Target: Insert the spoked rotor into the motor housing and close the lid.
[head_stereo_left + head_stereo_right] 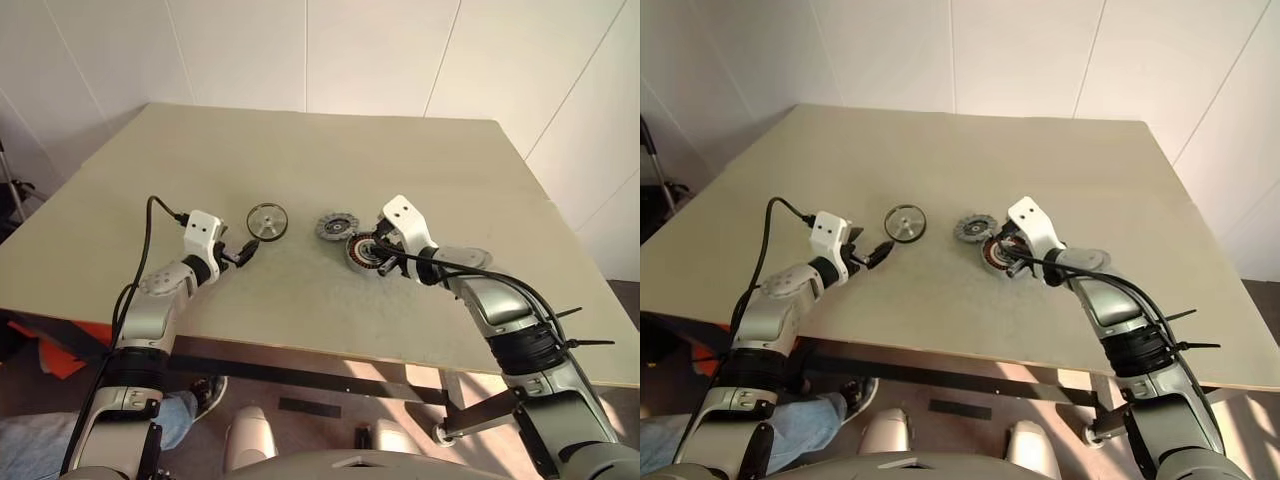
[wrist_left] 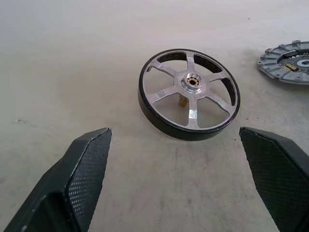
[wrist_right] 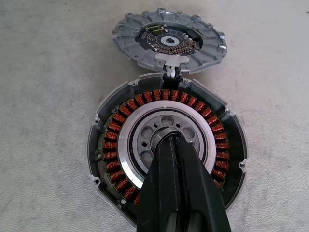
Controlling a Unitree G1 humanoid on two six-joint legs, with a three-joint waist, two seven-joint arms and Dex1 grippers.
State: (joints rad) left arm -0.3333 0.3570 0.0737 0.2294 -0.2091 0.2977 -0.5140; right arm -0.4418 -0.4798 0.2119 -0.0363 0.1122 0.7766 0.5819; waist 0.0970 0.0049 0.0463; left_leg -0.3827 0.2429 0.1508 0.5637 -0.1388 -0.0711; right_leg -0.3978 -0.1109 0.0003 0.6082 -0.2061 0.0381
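The spoked rotor (image 2: 189, 93), a black-rimmed ring with silver spokes and a brass hub, lies flat on the table (image 1: 300, 150) left of centre. My left gripper (image 2: 174, 130) is open just short of the spoked rotor (image 1: 267, 221), one finger to each side and apart from it. The motor housing (image 3: 116, 140), a round cup with a ring of copper-red coils, sits right of centre. My right gripper (image 3: 172, 141) is shut, its tips resting in the housing's central hub. The lid (image 3: 169, 41), a grey finned disc with a circuit board, lies open beside the housing, joined to it by a white connector.
The table's front edge (image 1: 300, 345) runs close below both arms. A person's leg in jeans and a shoe (image 1: 185, 410) show under the table at the left. A black cable (image 1: 150, 225) loops over my left arm. White walls stand behind the table.
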